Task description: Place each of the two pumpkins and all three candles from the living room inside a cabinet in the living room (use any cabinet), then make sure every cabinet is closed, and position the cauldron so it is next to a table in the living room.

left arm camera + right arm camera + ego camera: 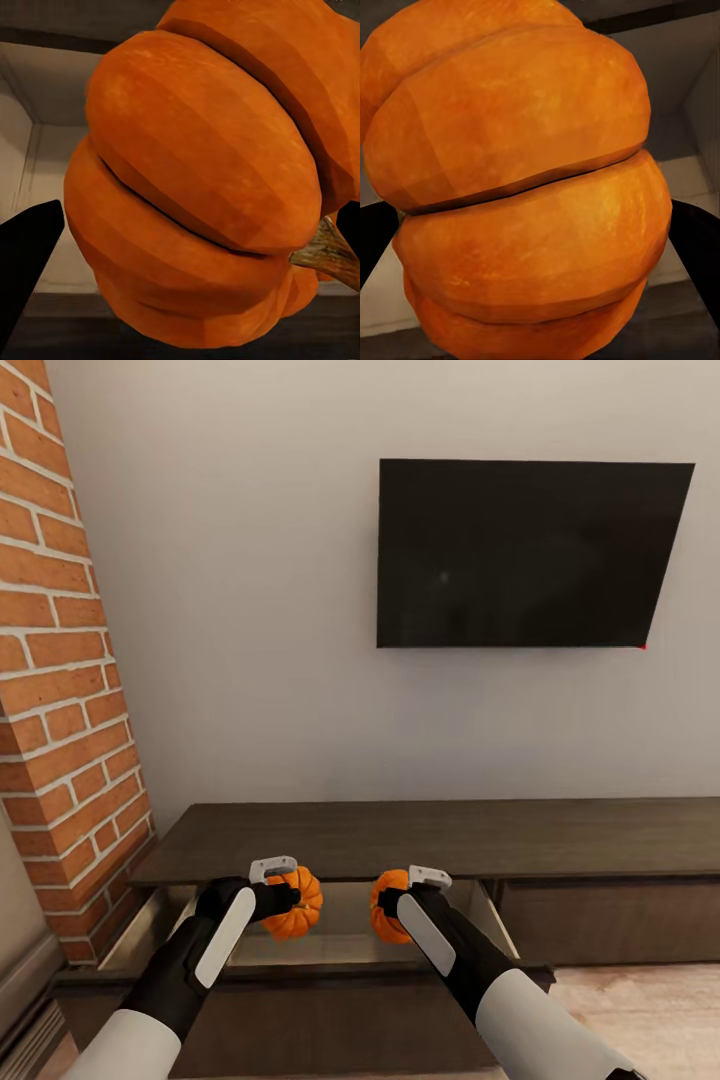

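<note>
Both arms reach out over the pulled-out left drawer of the long dark-brown cabinet (420, 838). My left gripper (288, 897) is shut on one orange ribbed pumpkin (297, 905), held above the drawer's light inside. My right gripper (395, 900) is shut on the other pumpkin (386, 906), a short gap to the right of the first. Up close, the left pumpkin (202, 187) sits between dark fingers (26, 262), its brown stem at the edge. In the right wrist view the second pumpkin (525, 187) has the drawer's pale walls behind it. The candles, cauldron and table are out of view.
A red brick column (60, 690) rises at the left, close to the drawer's end. A black television (525, 550) hangs on the grey wall above the cabinet. The cabinet's right drawer front (610, 920) is flush. Light wood floor (640, 1010) shows at the lower right.
</note>
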Controlling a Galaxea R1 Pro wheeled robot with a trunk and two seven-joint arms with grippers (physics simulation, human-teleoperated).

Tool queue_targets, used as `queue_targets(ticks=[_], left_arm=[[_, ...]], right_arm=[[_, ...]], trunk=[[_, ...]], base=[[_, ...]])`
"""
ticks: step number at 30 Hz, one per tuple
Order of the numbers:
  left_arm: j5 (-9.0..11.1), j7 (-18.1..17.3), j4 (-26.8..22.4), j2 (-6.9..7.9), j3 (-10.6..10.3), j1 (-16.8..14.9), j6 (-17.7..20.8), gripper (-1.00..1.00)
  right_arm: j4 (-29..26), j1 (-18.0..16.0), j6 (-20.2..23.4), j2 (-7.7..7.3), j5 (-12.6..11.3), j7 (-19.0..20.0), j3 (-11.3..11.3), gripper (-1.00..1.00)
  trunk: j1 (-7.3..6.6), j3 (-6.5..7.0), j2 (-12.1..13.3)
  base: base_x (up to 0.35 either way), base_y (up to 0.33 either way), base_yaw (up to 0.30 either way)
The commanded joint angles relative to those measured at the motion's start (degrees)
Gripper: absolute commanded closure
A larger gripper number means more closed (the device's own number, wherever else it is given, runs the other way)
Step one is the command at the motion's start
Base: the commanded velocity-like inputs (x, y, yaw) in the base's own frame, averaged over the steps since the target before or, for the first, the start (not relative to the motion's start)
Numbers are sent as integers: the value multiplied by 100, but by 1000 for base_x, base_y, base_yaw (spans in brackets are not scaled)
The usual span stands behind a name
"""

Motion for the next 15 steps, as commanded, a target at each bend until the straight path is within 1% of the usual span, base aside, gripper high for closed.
queue_targets(ticks=[1,4,9,15], left_arm=[[44,89,9,1,-10,-4,16,100],[12,89,157,-22,-25,-4,17,100],[2,86,199,-59,-69,-4,17,100],[-15,89,202,-62,-72,-4,16,100]], right_arm=[[-8,-6,15,-4,-30,-49,19,100],[-8,-7,11,-4,-30,-47,19,100],[-8,-3,11,-4,-30,-41,19,100],[-7,-6,14,-4,-30,-40,19,100]], trunk=[[0,-7,-3],[0,-7,-3],[0,-7,-3],[0,-7,-3]], base=[[190,-136,0],[100,-71,0],[140,-118,0],[27,-23,0]])
